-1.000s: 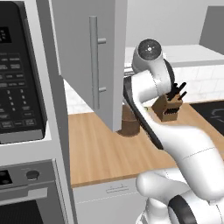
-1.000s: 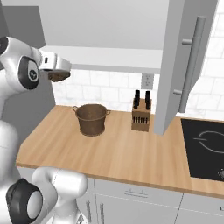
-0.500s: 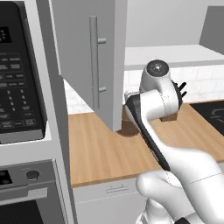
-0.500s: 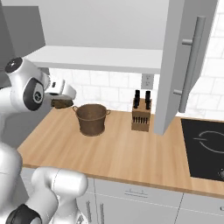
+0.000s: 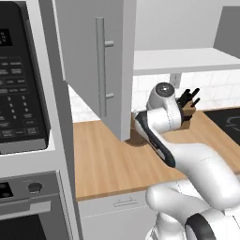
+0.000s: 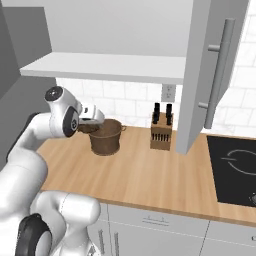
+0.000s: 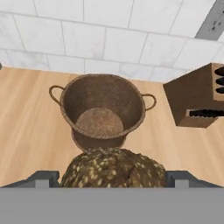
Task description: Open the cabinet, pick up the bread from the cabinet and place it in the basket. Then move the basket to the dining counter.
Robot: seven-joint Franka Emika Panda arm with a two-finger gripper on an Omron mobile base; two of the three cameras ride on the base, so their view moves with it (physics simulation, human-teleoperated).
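Seeded bread (image 7: 114, 167) apparently crosswise in gripper (image 7: 113, 178).

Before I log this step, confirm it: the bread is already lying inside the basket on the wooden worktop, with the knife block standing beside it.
Not quite. The basket is empty: the hand view shows its bare woven bottom. The bread sits between the fingers of the claw, short of the basket's rim. The rest holds: the basket stands on the wooden worktop, with the knife block beside it.
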